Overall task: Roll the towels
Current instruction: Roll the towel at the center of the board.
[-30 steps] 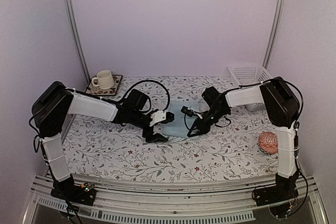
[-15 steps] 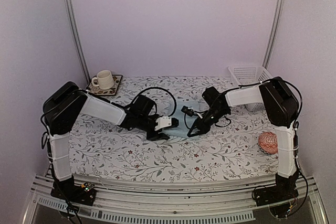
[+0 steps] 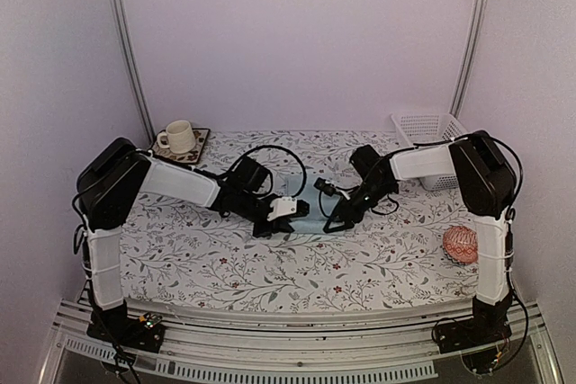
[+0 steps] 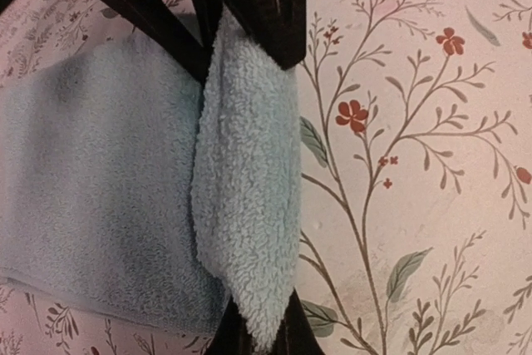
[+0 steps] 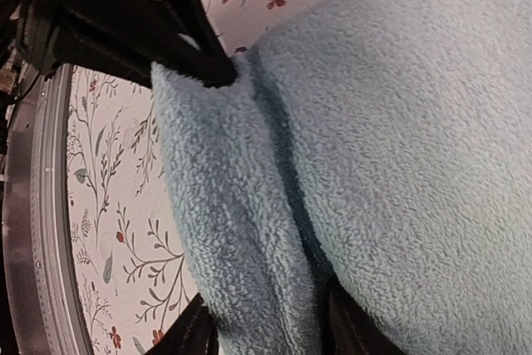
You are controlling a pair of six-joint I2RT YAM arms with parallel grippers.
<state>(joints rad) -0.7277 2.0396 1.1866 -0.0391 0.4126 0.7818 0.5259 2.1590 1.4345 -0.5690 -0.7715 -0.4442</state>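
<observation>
I am judging that I am at the beginning of the roll. The light blue towel is lying in the middle of the table, between my two arms. One of its edges is standing turned up and over onto the flat part of the cloth.

The jaws of my left gripper are closed tight on this turned edge. In the left wrist view the fluffy strip is running straight between them. The jaws of my right gripper are standing on both sides of the same fold at its other end. I cannot tell whether they are pressing it or only standing loosely around it.

For the next move, I think both ends are needing to travel together over the flat part. If one side is going ahead, the roll is becoming crooked. The right side is probably needing a sure hold first.

The towel is looking pale, thick and soft, with a deep pile. The fold is round, not sharp, so I am expecting it to fall open if it is let go. I am not seeing the dark red towel in any view.
</observation>
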